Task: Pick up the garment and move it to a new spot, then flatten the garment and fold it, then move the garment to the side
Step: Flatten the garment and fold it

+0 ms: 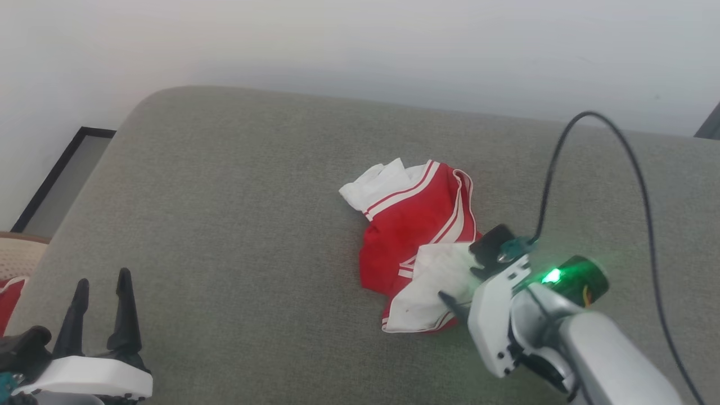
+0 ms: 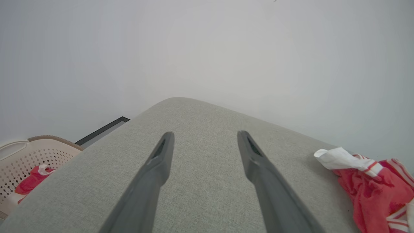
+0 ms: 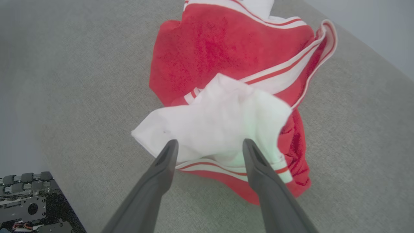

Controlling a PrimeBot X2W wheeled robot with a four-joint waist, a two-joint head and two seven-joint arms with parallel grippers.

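Right arm reaches in from the lower right, wrist tipped down toward the middle of the grey surface (image 1: 225, 197), a green light (image 1: 551, 275) glowing on it and a black cable (image 1: 641, 185) looping overhead. The right gripper (image 3: 209, 144) hovers at the near edge of the garment (image 1: 405, 225), jaws spread wide, released, tips straddling the white sleeve without pinching it. The garment lies crumpled, a red-and-white heap mid-surface. Over on the left, the left gripper (image 1: 103, 278) sits low at the near edge, jaws wide apart and empty, well apart from the garment. A pale basket (image 2: 29, 155) stands beside the surface.
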